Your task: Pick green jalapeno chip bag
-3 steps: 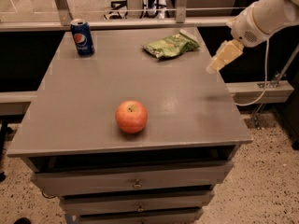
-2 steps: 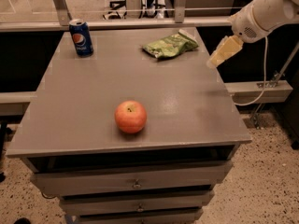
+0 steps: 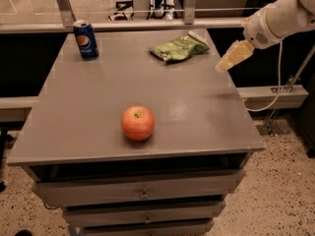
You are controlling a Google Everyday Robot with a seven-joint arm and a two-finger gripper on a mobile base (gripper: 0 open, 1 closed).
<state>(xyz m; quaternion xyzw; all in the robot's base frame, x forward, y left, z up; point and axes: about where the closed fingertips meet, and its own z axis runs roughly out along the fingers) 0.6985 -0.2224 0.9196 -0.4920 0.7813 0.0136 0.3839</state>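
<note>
The green jalapeno chip bag (image 3: 178,48), a crumpled light-green foil bag with whitish ends, lies on the grey table top (image 3: 98,117) at the far right of it. My gripper (image 3: 231,58) hangs in the air over the table's right edge, to the right of the bag and a little nearer to me, not touching it. Its yellowish fingers point down and to the left. Nothing shows in it.
A blue Pepsi can (image 3: 85,39) stands at the table's far left corner. A red-orange apple (image 3: 138,123) sits near the front middle. Drawers (image 3: 142,193) are below the top. A metal rail (image 3: 147,23) runs behind the table.
The gripper has shifted slightly toward the far side along the table's right edge. The bag, can and apple have not moved.
</note>
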